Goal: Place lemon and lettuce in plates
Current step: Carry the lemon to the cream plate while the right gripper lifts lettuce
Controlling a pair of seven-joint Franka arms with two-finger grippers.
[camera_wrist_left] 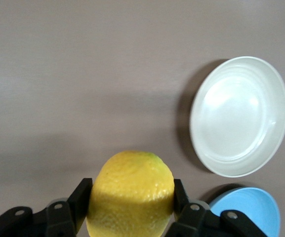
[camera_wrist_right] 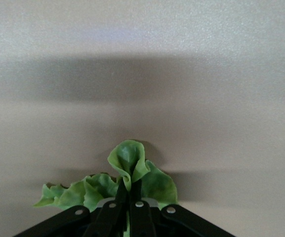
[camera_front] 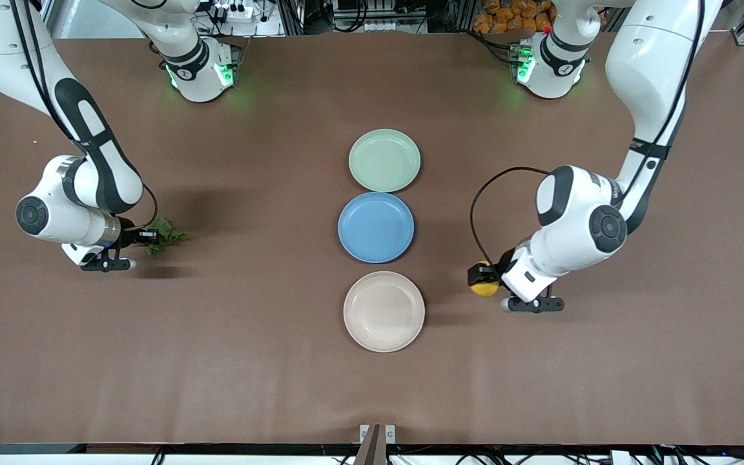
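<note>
1. Left wrist view only: dimpled yellow lemon clamped between the left hand fingers, over bare desk beside the glossy beige-white plate, toward the left arm's edge.
2. Right wrist view only: right hand pinching the wrinkly, ragged lettuce over bare desk near the right arm's edge.
3. Front view: round mint plate and blue plate at desk centre.

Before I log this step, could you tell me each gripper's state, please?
Left gripper: closed on the lemon.
Right gripper: closed on the lettuce.

no readable text, arm markings perhaps illegible
</note>
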